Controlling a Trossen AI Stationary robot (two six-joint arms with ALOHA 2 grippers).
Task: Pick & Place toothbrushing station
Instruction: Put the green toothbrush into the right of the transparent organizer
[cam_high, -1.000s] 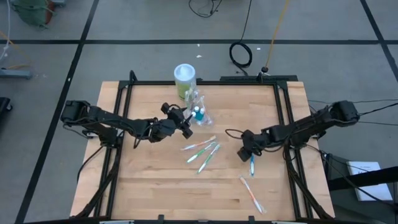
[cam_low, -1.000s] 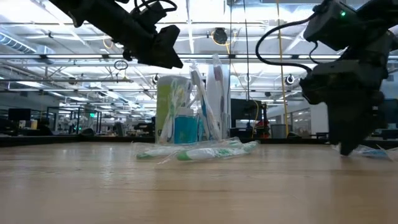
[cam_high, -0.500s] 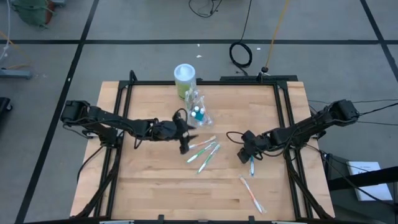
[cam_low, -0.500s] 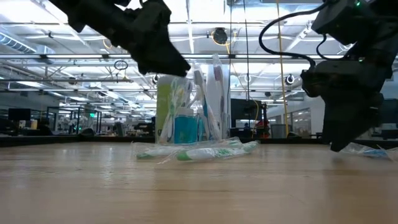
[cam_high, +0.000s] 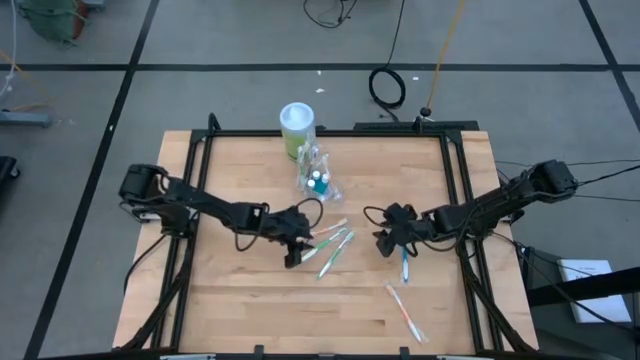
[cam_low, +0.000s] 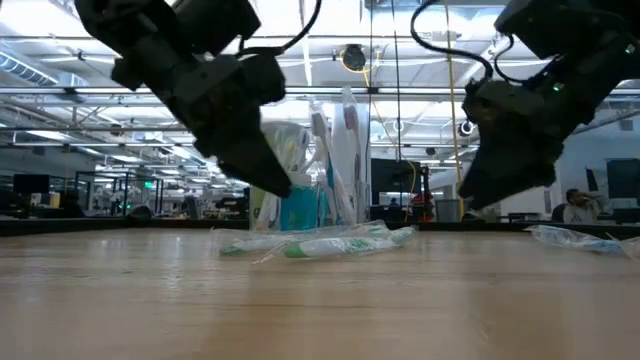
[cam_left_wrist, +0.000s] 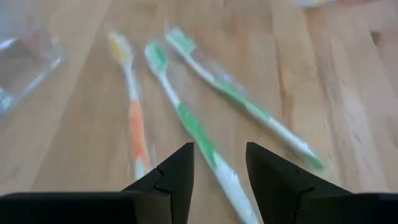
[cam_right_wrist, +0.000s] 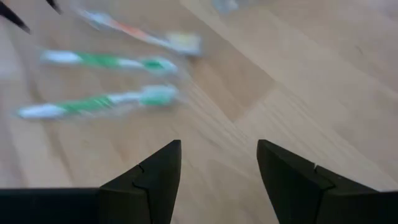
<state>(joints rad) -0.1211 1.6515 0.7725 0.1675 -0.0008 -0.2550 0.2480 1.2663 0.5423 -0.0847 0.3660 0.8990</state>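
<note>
The see-through holder stands upright on its base at the table's far middle, with toothbrushes and a blue tube inside; it also shows in the low view. Three loose toothbrushes lie flat nearer the middle. My left gripper is open and empty, low over the table just left of them; its wrist view shows two green-handled brushes and an orange one ahead. My right gripper is open and empty, right of the brushes, above a blue toothbrush.
A green canister with a white lid stands just behind the holder. A further wrapped toothbrush lies near the front right. The table's metal frame runs along its edges. There is bare wood at the front left.
My left gripper has gone from beside the holder toward the near edge and down, turning toward the loose toothbrushes. My right gripper has risen off the table at the blue toothbrush and gone a little toward the left. The toothbrushes and the holder have stayed where they were.
</note>
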